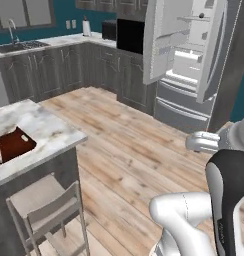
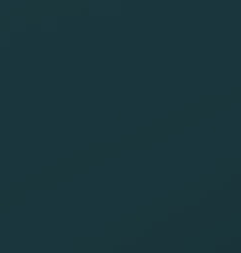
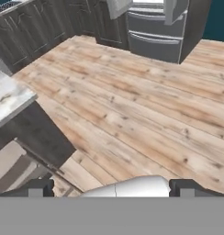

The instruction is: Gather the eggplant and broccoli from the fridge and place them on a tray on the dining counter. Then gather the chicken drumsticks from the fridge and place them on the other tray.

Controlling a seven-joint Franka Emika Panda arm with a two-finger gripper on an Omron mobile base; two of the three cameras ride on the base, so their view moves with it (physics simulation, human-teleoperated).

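Eggplant, broccoli not seen; fridge [image 1: 186, 60] open, upper right. Guess: eggplant smooth, slippery; grab middle. End effector [image 3: 111, 187] spread, empty.

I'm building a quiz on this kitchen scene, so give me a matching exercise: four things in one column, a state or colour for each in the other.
Things:
1. fridge
2. pincer
3. tray
4. stool

States or colours:
A. dark red
B. doors swung open
C. fingers spread apart, holding nothing
D. grey, beside the marble counter

Pairs: 1-B, 2-C, 3-A, 4-D
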